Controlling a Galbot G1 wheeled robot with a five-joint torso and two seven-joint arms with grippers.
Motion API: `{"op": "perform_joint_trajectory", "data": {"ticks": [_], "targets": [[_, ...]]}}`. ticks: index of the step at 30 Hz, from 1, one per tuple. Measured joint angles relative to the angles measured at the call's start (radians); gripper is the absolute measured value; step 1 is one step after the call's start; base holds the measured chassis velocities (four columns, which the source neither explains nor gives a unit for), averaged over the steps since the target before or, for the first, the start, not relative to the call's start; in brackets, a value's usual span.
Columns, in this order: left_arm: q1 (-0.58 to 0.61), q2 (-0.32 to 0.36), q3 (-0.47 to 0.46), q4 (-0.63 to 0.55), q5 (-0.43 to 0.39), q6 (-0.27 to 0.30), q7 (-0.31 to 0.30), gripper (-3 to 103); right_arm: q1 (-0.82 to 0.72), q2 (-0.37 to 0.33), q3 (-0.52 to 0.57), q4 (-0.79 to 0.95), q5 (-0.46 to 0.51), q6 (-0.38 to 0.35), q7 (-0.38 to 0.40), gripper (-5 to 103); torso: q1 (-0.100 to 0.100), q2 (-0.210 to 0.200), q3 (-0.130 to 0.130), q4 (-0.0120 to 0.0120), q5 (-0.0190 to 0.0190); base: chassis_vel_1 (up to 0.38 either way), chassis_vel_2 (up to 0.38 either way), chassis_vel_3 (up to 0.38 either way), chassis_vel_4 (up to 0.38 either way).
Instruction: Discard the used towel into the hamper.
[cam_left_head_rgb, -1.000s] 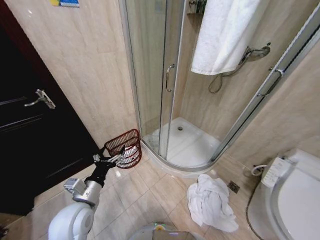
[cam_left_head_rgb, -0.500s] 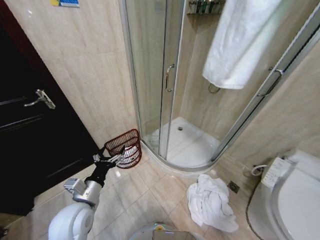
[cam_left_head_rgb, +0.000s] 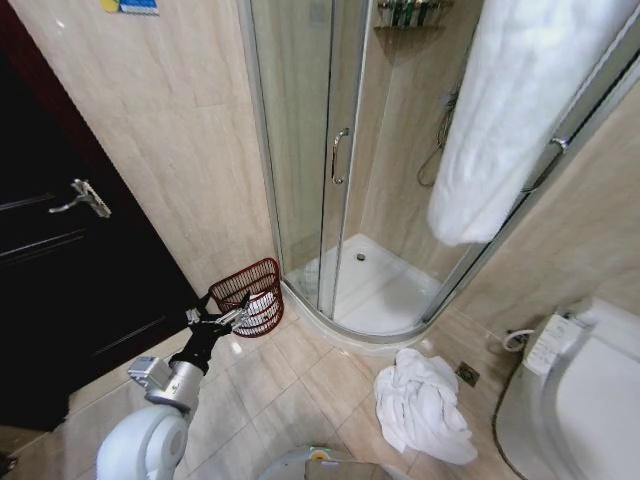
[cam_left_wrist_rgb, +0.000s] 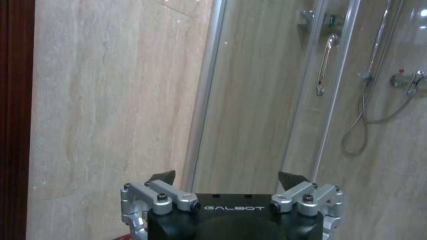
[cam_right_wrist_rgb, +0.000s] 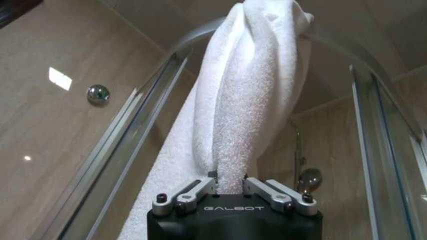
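Left gripper (cam_left_head_rgb: 222, 318) hovered low over the floor tiles with its fingers spread apart and nothing between them, and the red-brown wire hamper (cam_left_head_rgb: 252, 296) stood just beyond its tips, against the wall beside the shower enclosure (cam_left_head_rgb: 330, 180), with something white already lying inside it. In the left wrist view the same gripper (cam_left_wrist_rgb: 227, 179) faced the shower's glass door, its black pads well apart. Across the room and much higher than the left gripper, a white towel (cam_left_head_rgb: 530, 110) hung in front of the shower's right side. In the right wrist view the right gripper (cam_right_wrist_rgb: 228, 181) was clamped on that towel (cam_right_wrist_rgb: 243, 95), pinching a fold while the rest draped from the top of the enclosure. Judged from this, the step in hand was pulling the towel down, and doing it well would call for a firm pinch, a downward pull long enough to free the fabric from the rail, and a carry that kept the trailing end off the crumpled white cloth (cam_left_head_rgb: 422, 405) lying on the floor below the right gripper, near the toilet (cam_left_head_rgb: 580, 390).
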Motion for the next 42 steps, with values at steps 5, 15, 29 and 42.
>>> {"op": "perform_joint_trajectory", "data": {"ticks": [5, 15, 29, 42], "targets": [[0.0, 0.0, 0.0, 0.0, 0.0, 0.0, 0.0, 100, -0.021, -0.018, 0.028, 0.03, 0.031, 0.002, 0.017, 7, 0.0, 0.0, 0.0, 0.0004, -0.0011, 0.0, 0.0, 0.0, 0.0], [0.0, 0.0, 0.0, 0.0, 0.0, 0.0, 0.0, 100, -0.159, 0.02, 0.052, 0.106, 0.03, -0.032, 0.016, 7, 0.0, 0.0, 0.0, 0.0004, -0.0005, 0.0, 0.0, 0.0, 0.0], [0.0, 0.0, 0.0, 0.0, 0.0, 0.0, 0.0, 100, -0.363, 0.074, 0.107, 0.12, -0.03, -0.011, 0.02, 7, 0.0, 0.0, 0.0, 0.0002, -0.0003, 0.0, 0.0, 0.0, 0.0], [0.0, 0.0, 0.0, 0.0, 0.0, 0.0, 0.0, 100, -0.638, 0.166, 0.263, 0.252, -0.079, -0.001, 0.039, 7, 0.0, 0.0, 0.0, 0.0002, -0.0006, 0.0, 0.0, 0.0, 0.0]]}}
